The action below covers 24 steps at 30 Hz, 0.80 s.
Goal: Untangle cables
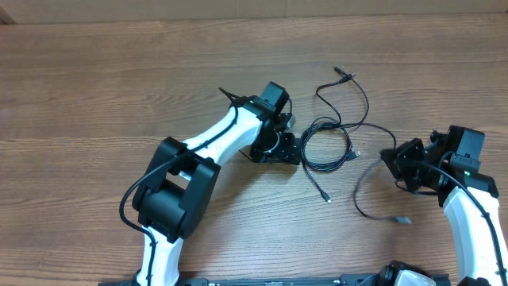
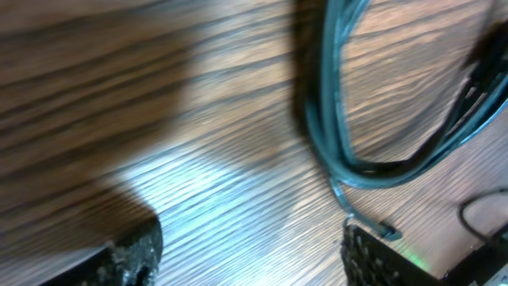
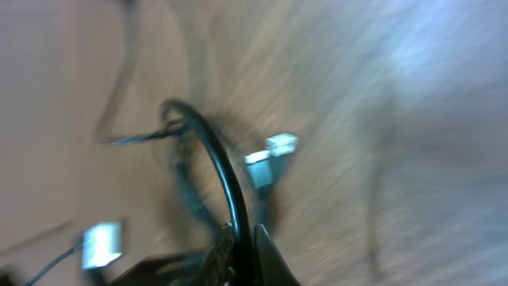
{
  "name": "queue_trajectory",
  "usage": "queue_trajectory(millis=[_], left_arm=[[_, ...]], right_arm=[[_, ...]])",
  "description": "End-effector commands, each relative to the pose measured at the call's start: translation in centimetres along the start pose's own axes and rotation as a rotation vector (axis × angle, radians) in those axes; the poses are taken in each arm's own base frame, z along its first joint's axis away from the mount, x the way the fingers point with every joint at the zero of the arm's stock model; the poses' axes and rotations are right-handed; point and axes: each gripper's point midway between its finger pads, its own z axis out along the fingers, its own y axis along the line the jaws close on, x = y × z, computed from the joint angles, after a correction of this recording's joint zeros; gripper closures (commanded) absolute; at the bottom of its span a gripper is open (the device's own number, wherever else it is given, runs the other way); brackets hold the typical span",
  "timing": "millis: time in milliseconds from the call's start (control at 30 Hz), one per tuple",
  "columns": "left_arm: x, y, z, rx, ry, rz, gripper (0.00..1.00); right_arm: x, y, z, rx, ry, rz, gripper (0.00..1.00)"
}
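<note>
Wood table (image 1: 95, 79), overhead: the cables (image 1: 325, 120) lie right of centre, between the two arms. The main coil (image 1: 350, 147) sits just beside the left gripper (image 1: 298, 149), which is low at the coil's left edge. I'd judge it's about to move away from that side. The right gripper (image 1: 387, 159) is near the coil's right. One strand (image 1: 355, 189) runs from it down to a grey plug (image 1: 403, 220), and it looks set to let that strand go. Can't tell either arm's jaw state from up here.

Left wrist, blurred: the left gripper (image 2: 250, 242) has its fingers apart with only bare wood between them. The coil (image 2: 337, 119) lies ahead, nearer one finger (image 2: 369, 254) — not gripped.

Right wrist, heavy blur: the right gripper (image 3: 238, 266) looks clamped on the strand (image 3: 218, 167), which arcs up out of the jaws. A silvery plug (image 3: 260, 168) is just beyond. My read: gripping there lets a pull slide the strand out while the left gripper isn't holding the coil.
</note>
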Motion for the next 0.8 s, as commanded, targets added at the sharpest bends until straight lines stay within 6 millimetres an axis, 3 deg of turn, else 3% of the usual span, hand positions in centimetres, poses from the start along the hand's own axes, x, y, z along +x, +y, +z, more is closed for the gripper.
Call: queue_trajectory(millis=[0,200,333,467,600,767], left_arm=[[1.0,2.9,0.7,0.004,0.083,-0.017,0.32],[0.7,4.2,-3.5,0.015,0.132,-0.012,0.38],[-0.5,5.3,-6.8,-0.022,0.115,-0.041,0.34],[-1.7,6.9,-9.1,-0.055,0.079,-0.079,0.31],[-2.0,8.7,-9.8,-0.075,0.059,-0.162,0.30],[-2.3,10.1,-10.4,-0.100,0.040,-0.231,0.31]], right_arm=[[-2.8,-3.5,-0.8,0.208,-0.160,-0.049,0.96],[-3.5,-3.2,-1.3,0.225,-0.188,-0.059,0.77],[-4.0,-1.3,-3.2,0.232,-0.181,-0.075,0.63],[-4.0,1.6,-5.5,0.223,-0.166,-0.145,0.58],[-2.5,4.4,-6.4,0.210,-0.127,-0.293,0.51],[1.7,6.3,-4.4,0.206,-0.008,-0.477,0.44]])
